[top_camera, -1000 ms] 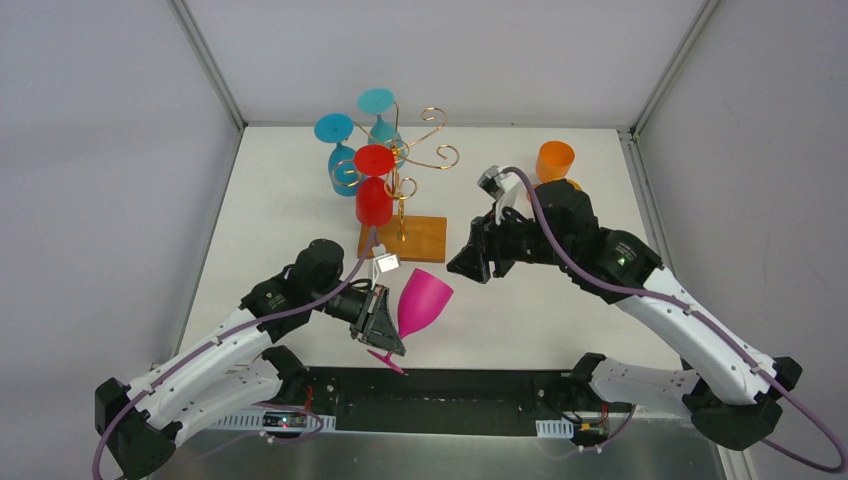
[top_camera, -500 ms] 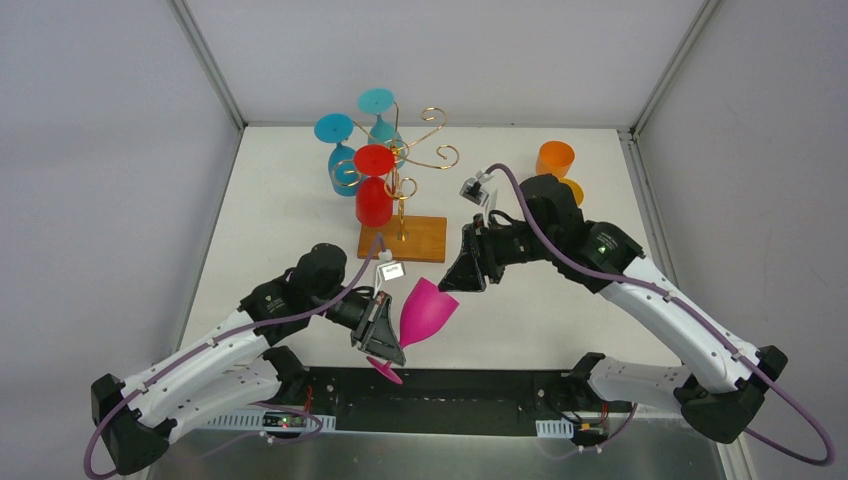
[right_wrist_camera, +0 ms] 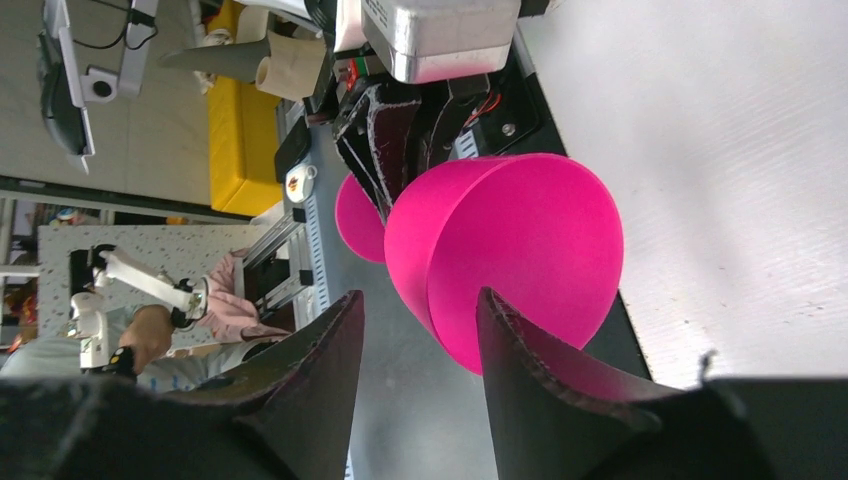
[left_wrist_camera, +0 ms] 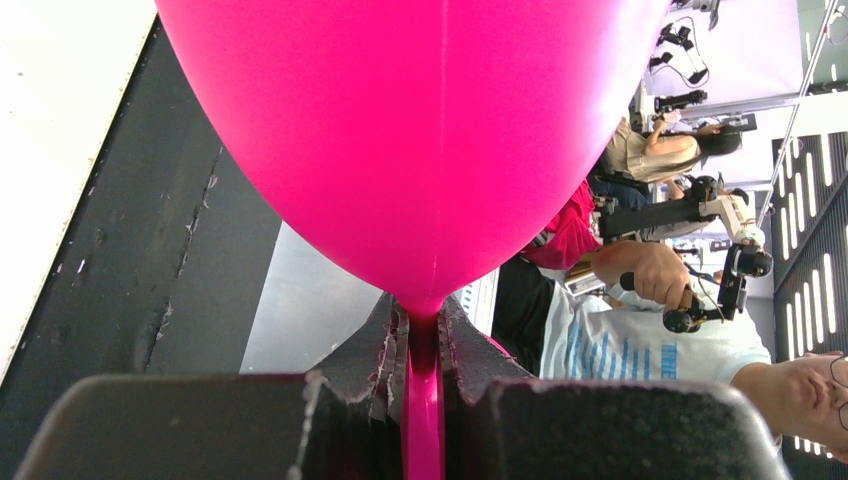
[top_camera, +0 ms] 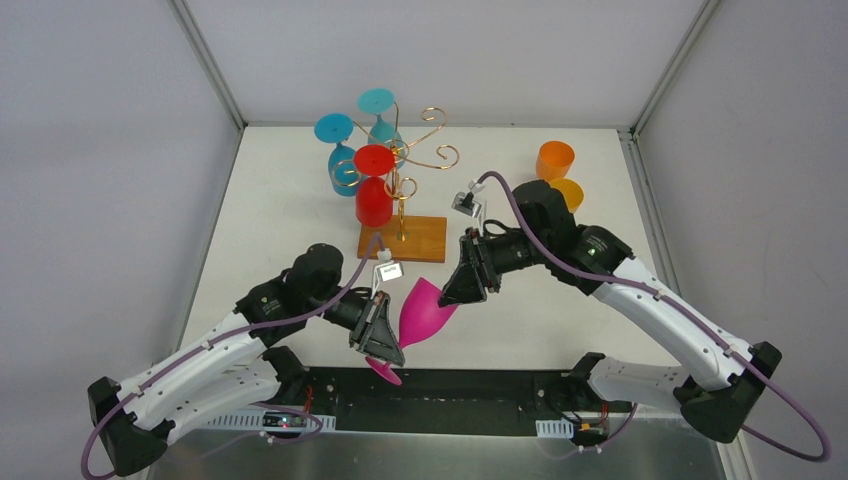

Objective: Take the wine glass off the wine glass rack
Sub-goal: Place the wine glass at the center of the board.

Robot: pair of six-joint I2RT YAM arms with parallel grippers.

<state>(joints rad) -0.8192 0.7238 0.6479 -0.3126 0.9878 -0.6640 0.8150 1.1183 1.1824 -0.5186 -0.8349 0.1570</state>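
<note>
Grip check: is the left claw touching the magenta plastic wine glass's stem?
Touching. The left wrist view shows the left claw shut on the magenta plastic wine glass, both fingers pressed against its thin stem, no gap.

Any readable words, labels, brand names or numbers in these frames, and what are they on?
No text can be read in any view.
Left wrist camera housing: dark mark, too small to read.
Right wrist camera housing: too small to read.
Pink wine glass and wine glass rack: no print visible.
</note>
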